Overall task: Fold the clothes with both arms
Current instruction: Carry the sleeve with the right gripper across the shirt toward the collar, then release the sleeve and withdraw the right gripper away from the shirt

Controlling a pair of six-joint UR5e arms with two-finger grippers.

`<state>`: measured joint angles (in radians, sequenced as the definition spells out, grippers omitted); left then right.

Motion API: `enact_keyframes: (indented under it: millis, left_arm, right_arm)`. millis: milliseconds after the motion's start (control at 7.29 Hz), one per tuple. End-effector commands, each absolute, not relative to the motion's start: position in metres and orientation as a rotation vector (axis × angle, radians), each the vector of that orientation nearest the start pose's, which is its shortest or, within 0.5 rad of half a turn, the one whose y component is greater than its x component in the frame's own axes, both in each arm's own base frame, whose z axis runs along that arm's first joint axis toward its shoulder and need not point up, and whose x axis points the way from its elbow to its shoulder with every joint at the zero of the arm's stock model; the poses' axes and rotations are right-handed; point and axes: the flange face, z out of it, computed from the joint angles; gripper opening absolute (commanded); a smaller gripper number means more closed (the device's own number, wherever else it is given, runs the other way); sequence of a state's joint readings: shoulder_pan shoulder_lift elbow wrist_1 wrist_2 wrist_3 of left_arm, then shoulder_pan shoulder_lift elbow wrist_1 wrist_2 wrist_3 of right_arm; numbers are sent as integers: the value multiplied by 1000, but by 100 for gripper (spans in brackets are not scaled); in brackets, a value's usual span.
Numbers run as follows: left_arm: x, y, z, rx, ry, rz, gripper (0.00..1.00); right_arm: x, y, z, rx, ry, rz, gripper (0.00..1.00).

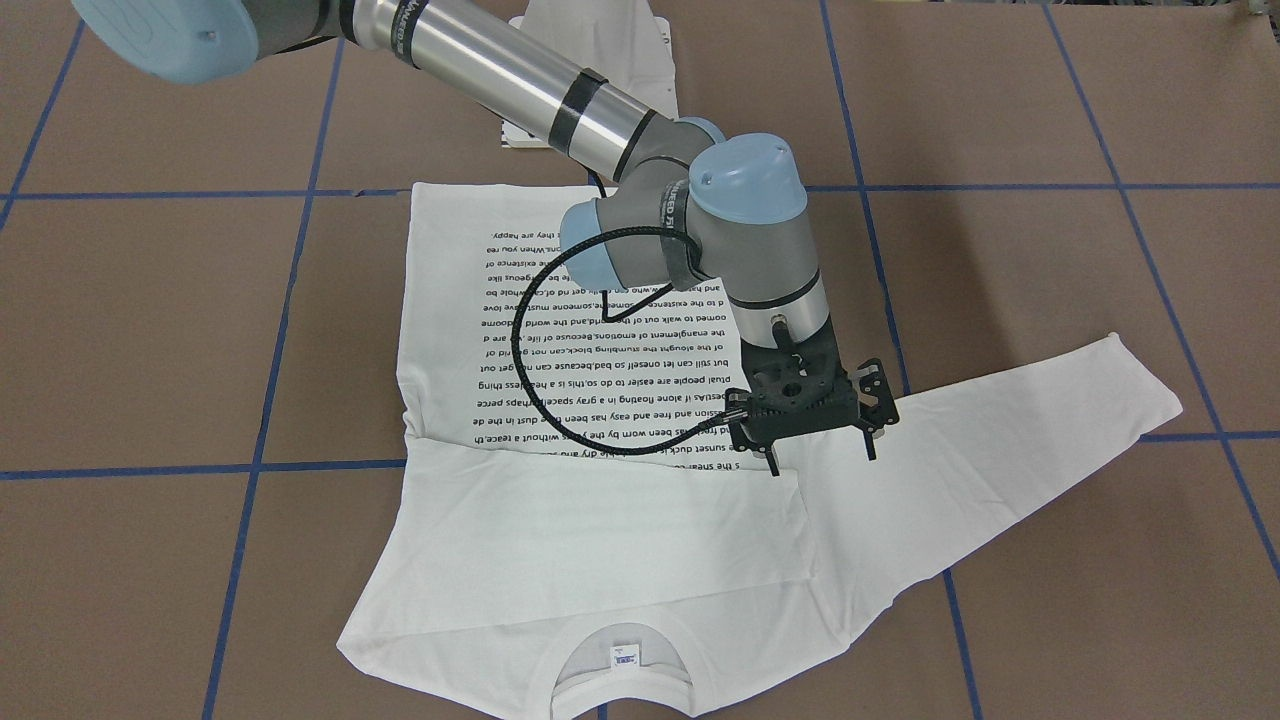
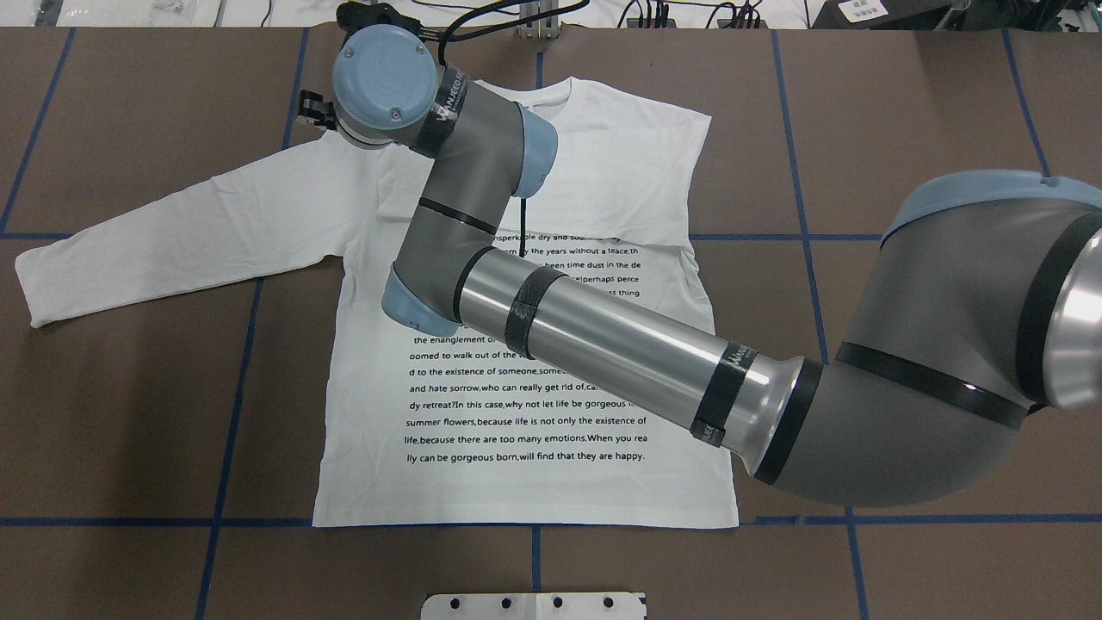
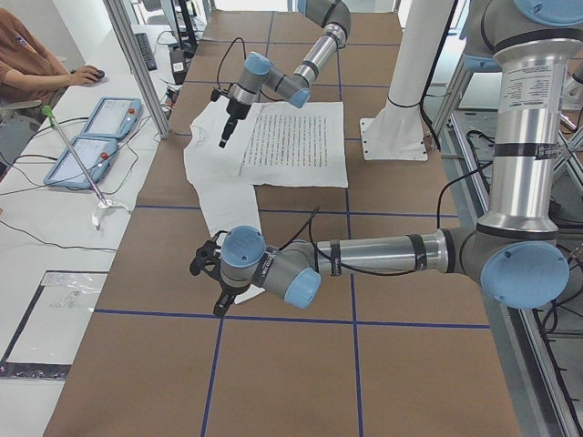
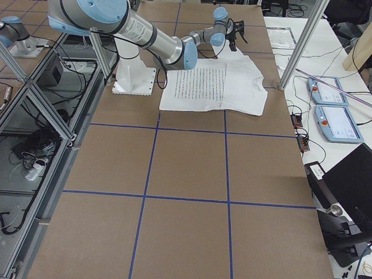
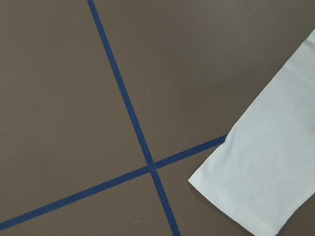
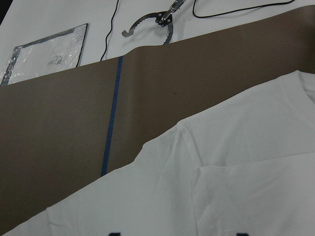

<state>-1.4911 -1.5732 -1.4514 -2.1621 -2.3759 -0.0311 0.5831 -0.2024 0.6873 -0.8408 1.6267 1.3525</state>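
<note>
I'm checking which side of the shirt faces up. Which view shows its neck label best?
Exterior front-facing: the neck label lies uncovered inside the collar, near the camera. Overhead, the collar shows beside the right arm, but no label can be made out. Both side views show the shirt too small; wrist views miss the label.

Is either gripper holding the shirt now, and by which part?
The right gripper is open over the shirt, holding nothing; the left gripper is also open and holding nothing.
</note>
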Motion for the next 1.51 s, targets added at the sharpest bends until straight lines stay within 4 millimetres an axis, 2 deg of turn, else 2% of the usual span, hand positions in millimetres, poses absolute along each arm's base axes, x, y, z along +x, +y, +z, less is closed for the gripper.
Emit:
enact_keyframes:
  millis: [0, 137, 275, 412, 549, 686, 824, 961, 1098, 1235, 1373]
  left_arm:
    - [-7, -516, 634, 409, 854, 96, 100]
    - [19, -505, 635, 384, 899, 40, 100]
    - [54, -504, 621, 300, 947, -52, 100]
    - [95, -503, 605, 271, 917, -129, 100]
    - [121, -502, 606, 271, 859, -182, 100]
    - [128, -499, 620, 266, 816, -187, 100]
    - [129, -501, 637, 255, 792, -179, 99]
    - [130, -501, 649, 252, 777, -146, 99]
    - [132, -504, 659, 244, 769, -132, 99]
    - [132, -505, 661, 243, 766, -132, 97]
    - [133, -508, 671, 232, 757, -129, 96]
  right_arm:
    - [-618, -585, 7, 313, -1050, 318, 100]
    - [-561, -587, 22, 203, -1004, 282, 100]
    - [-523, -591, 33, 150, -939, 258, 100]
    - [-498, -585, 49, 139, -832, 197, 100]
    - [-461, -578, 72, 123, -730, 147, 100]
    - [-410, -568, 113, 120, -678, 89, 100]
    - [-342, -566, 169, 76, -708, 41, 100]
    - [-293, -554, 205, 72, -734, 11, 100]
    - [-275, -548, 220, 87, -735, -9, 100]
    - [-275, -548, 224, 90, -732, -24, 100]
    - [-273, -547, 224, 92, -736, -37, 100]
